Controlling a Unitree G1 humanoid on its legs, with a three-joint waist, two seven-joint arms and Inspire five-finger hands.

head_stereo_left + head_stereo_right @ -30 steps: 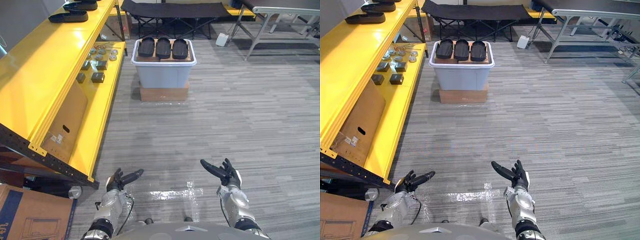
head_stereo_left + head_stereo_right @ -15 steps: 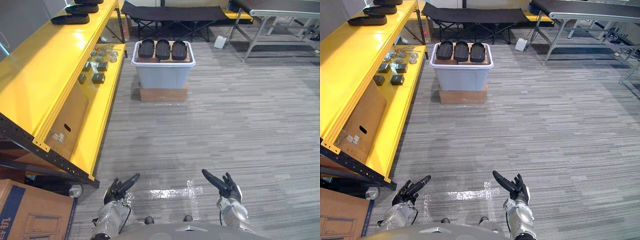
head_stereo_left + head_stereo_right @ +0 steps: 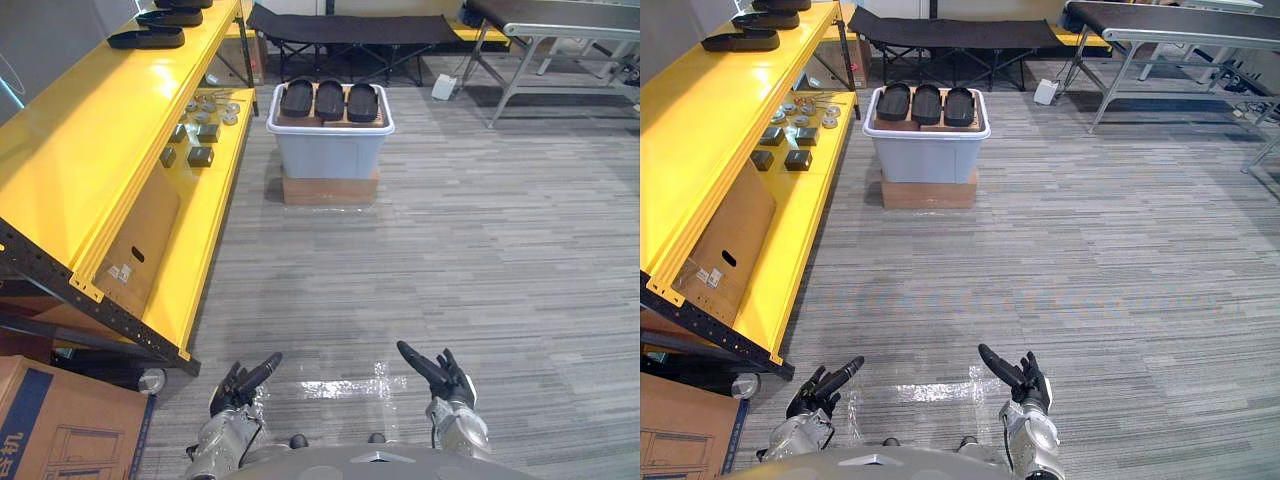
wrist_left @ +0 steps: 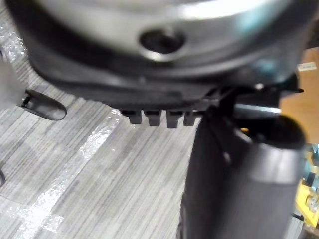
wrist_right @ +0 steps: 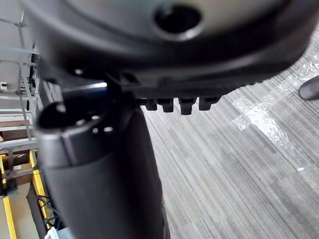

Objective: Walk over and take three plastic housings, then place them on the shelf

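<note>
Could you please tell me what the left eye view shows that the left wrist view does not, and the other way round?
Left eye view: the yellow shelf with black housings on its top level, and the grey bin carrying three plastic housings.
Left wrist view: the dark bulk of the left hand from very close.
Shared: the left hand, open and empty, above the grey floor with its shiny patch.
The right hand, also open, sits low in the left eye view.
</note>
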